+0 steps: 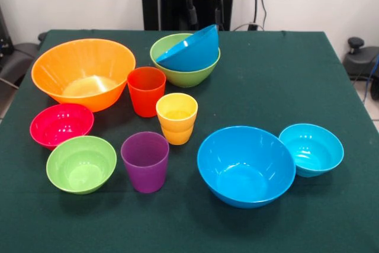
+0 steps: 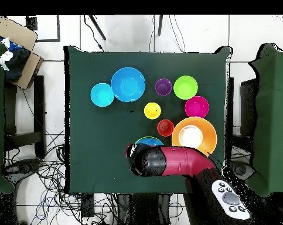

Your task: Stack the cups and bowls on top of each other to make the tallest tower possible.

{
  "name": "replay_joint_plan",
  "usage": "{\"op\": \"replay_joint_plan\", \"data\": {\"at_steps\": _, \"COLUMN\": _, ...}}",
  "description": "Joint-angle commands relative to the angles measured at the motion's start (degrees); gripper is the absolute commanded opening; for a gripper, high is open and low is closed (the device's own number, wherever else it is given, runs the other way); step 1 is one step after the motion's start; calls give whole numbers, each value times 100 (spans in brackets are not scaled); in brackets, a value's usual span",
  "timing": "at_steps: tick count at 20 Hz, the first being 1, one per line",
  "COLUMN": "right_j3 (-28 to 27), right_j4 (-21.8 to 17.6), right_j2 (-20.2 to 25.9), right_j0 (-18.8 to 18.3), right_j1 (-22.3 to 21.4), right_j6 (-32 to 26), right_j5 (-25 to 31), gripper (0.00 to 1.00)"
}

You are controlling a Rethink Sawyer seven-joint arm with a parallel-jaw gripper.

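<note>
Front view, blue bowl point(image 1: 190, 51) tilted in green bowl point(image 1: 177, 70), pincer seen behind

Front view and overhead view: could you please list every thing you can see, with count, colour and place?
Table: one, dark green cloth.
Huge bowl: one, orange-yellow, far left in the front view.
Large bowls: two, blue; one near right, one tilted inside the medium bowl.
Medium bowl: one, green, far centre.
Small bowls: three; light-blue right, pink-red left, green near left.
Cups: three, centre; orange-red, yellow, purple.
Arm: one, red and black, over the medium bowl in the overhead view; gripper state unclear.
</note>
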Motion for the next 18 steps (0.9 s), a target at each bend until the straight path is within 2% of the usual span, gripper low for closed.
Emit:
{"op": "replay_joint_plan", "data": {"at_steps": 1, "right_j3": 367, "right_j4": -315, "right_j2": 289, "right_j0": 184, "right_j1": 16, "right_j6": -51, "right_j5": -132, "gripper": 100}}
{"op": "replay_joint_plan", "data": {"at_steps": 7, "right_j3": 455, "right_j4": -227, "right_j2": 351, "right_j0": 179, "right_j1": 33, "right_j6": 42, "right_j5": -261, "gripper": 100}}
{"op": "replay_joint_plan", "data": {"at_steps": 10, "right_j3": 420, "right_j4": -236, "right_j2": 293, "right_j0": 308, "right_j1": 61, "right_j6": 169, "right_j5": -336, "gripper": 100}}
{"op": "replay_joint_plan", "data": {"at_steps": 18, "right_j3": 102, "right_j4": -337, "right_j2": 38, "right_j0": 675, "right_j1": 617, "right_j6": 413, "right_j5": -793, "gripper": 100}}
